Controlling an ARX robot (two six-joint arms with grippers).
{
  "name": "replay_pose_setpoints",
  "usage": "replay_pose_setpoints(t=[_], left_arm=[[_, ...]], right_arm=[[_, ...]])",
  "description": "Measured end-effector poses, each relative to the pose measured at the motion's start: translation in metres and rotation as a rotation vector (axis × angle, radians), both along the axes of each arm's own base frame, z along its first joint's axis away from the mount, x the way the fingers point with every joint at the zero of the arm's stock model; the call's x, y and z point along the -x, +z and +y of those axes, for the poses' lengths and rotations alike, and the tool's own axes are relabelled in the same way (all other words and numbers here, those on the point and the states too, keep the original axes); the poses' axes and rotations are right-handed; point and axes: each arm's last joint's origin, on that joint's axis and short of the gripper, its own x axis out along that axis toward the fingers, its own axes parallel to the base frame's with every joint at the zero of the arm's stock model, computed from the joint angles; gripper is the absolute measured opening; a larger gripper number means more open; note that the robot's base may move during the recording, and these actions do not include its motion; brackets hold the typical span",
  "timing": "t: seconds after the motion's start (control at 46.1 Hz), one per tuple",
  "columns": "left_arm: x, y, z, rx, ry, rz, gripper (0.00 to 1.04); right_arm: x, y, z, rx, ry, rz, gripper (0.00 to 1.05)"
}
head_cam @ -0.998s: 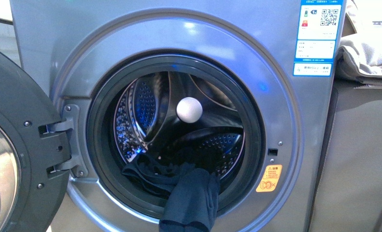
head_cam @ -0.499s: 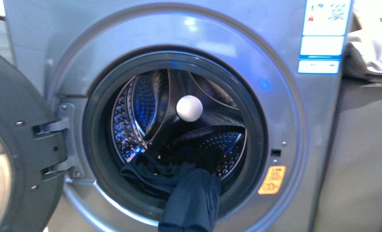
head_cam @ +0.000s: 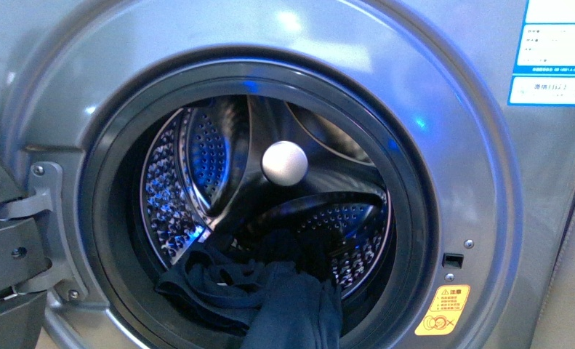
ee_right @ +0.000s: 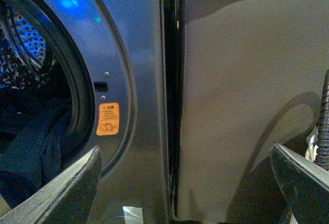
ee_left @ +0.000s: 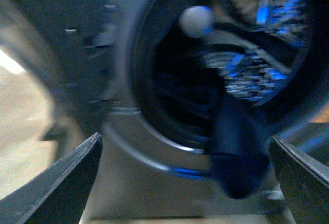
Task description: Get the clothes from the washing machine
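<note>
Three close views toward the washing machine (head_cam: 455, 138)

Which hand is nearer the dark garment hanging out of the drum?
Left, it seems. The left hand faces the garment, which hangs ahead between its fingers. The right hand faces the right edge of the washing machine, the garment off to one side.

One washing machine (head_cam: 451, 145), one white hub cap in its drum, one yellow sticker (head_cam: 442, 309) on its front, one heap of dark clothes (head_cam: 284, 305) inside.
</note>
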Motion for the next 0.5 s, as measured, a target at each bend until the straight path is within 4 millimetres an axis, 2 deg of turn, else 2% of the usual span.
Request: replay_pose_setpoints(t=[0.065, 0.195, 0.304, 0.499], left_arm=[[-0.004, 0.001, 0.000, 0.089, -0.148, 0.022, 0.98], [-0.016, 0.009, -0.003, 0.134, -0.185, 0.029, 0.98], [-0.036, 0.024, -0.011, 0.123, -0.216, 0.003, 0.98], [-0.076, 0.032, -0.028, 0.094, -0.247, 0.015, 0.98]], right_arm=[[0.000, 0.000, 0.000, 0.000, 0.002, 0.000, 0.97], [0.000, 0.000, 0.000, 0.000, 0.000, 0.000, 0.97], [0.000, 0.000, 0.000, 0.000, 0.000, 0.000, 0.97], [0.000, 0.000, 0.000, 0.000, 0.000, 0.000, 0.97]])
